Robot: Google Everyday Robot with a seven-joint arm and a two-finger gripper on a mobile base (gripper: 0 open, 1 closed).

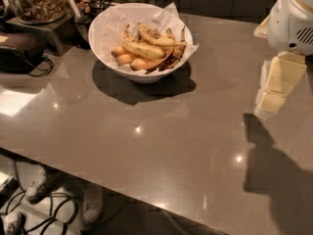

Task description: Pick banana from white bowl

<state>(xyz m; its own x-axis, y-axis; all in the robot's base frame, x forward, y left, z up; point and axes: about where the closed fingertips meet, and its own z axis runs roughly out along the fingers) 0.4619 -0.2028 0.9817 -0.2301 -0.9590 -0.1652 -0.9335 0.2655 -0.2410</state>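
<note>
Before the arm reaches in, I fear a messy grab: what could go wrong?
The speckled yellow banana lies packed against other bananas in the deep white bowl, so the cream two-finger gripper, off at the view's right edge, may catch a neighbour. The crumpled white paper lining could snag too.

My gripper (pixel 278 84) sits at the right edge, the arm (pixel 293 18) above it cut off at the upper right corner — I can't see the underside of the banana (pixel 142 48), sunk among others in the white bowl (pixel 146 76)
</note>
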